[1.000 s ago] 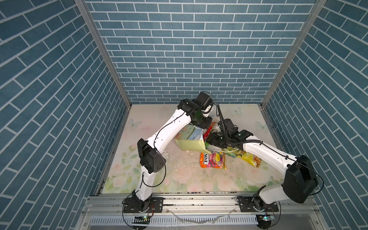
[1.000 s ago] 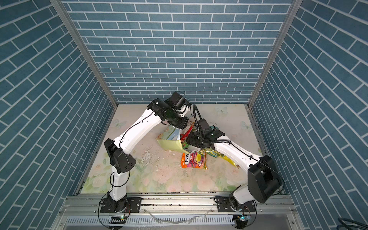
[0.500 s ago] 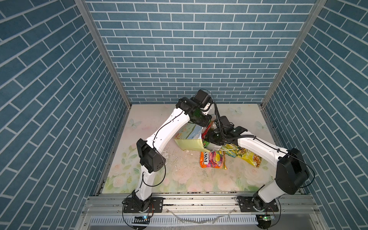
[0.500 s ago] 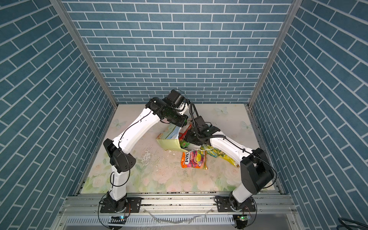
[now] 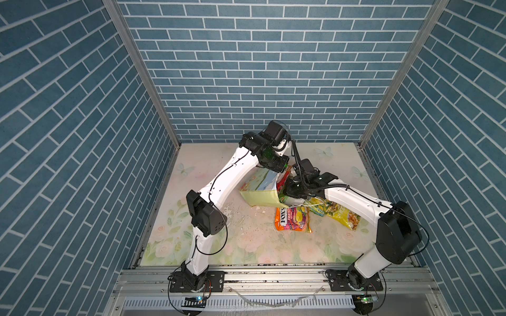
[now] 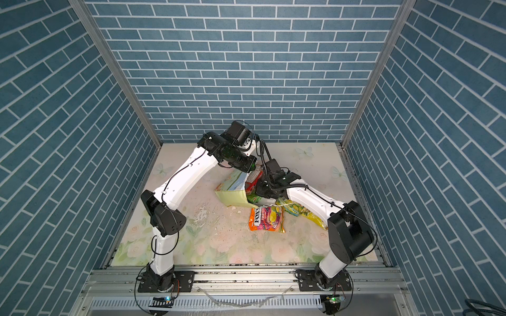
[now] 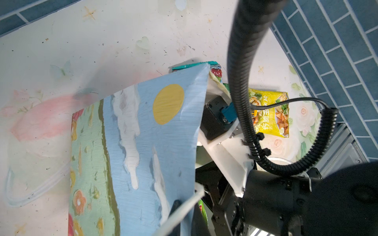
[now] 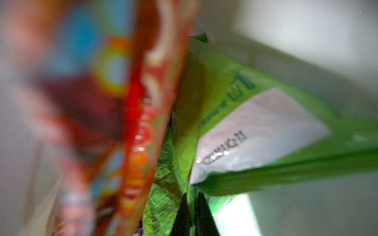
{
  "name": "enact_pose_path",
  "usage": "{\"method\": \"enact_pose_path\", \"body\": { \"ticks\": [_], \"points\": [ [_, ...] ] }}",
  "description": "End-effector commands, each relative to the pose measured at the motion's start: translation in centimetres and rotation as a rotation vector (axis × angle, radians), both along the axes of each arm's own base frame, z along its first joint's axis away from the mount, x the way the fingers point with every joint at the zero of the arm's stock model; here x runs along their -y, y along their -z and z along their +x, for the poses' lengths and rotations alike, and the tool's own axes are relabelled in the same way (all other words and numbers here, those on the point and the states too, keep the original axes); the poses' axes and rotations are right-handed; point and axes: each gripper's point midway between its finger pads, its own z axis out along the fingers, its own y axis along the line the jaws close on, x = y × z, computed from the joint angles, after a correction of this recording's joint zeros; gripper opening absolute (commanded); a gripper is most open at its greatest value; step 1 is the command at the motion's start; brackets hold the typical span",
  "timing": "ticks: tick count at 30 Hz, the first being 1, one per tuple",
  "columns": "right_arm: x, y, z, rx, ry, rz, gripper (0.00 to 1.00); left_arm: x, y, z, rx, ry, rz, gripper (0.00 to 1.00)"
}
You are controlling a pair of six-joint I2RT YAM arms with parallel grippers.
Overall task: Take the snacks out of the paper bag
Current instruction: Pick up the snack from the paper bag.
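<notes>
**Pinch set on the green packet; the way out is toward three o'clock**

From my console, both top views show the paper bag (image 5: pixel 261 191) tipped on its side near the middle of the table (image 5: pixel 246 246). Its base points toward nine o'clock and its mouth toward three. The left gripper (image 5: pixel 280 169) sits at the twelve o'clock rim of the mouth and, as far as I can read it, is closed narrow on the paper. Its wrist view shows a cord handle (image 7: pixel 190 199) right at the fingers.

The right gripper (image 8: pixel 193 218) is inside the mouth, jaws pressed together on the crimped edge of the green packet (image 8: pixel 245 132). The red bag (image 8: pixel 143 122) stands just beside the packet and seems to touch it, though it is too blurred to be sure.

The packet's long axis runs away from the fingers, deeper into the bag. I judge it lies roughly on the nine-to-three line, with the packet at nine o'clock of the gripper. The right arm reaches in from four o'clock and is the only one placed to pull. A straight draw toward three looks right, and I would watch that the red bag does not drag along.

The orange FOX'S packet (image 5: pixel 293 223) and the yellow packet (image 5: pixel 343 217) lie out at five o'clock of the mouth, near the right forearm. The table's right edge is well apart from the mouth, and there is bare table toward six o'clock.
</notes>
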Motion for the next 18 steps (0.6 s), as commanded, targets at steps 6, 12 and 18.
{"method": "enact_pose_path", "body": {
  "ticks": [6, 12, 18],
  "points": [
    [1.1, -1.3, -0.2, 0.036, 0.005, -0.042, 0.0, -0.4, 0.7, 0.7, 0.012, 0.002, 0.023, 0.12],
    [1.8, -3.9, -0.4, 0.12, -0.007, -0.031, 0.0, -1.0, 0.7, 1.0, 0.032, -0.011, 0.051, 0.12],
    [2.2, -7.0, -0.2, 0.207, -0.019, -0.017, 0.0, -1.1, 0.8, 1.2, 0.04, -0.019, 0.061, 0.12]
  ]
}}
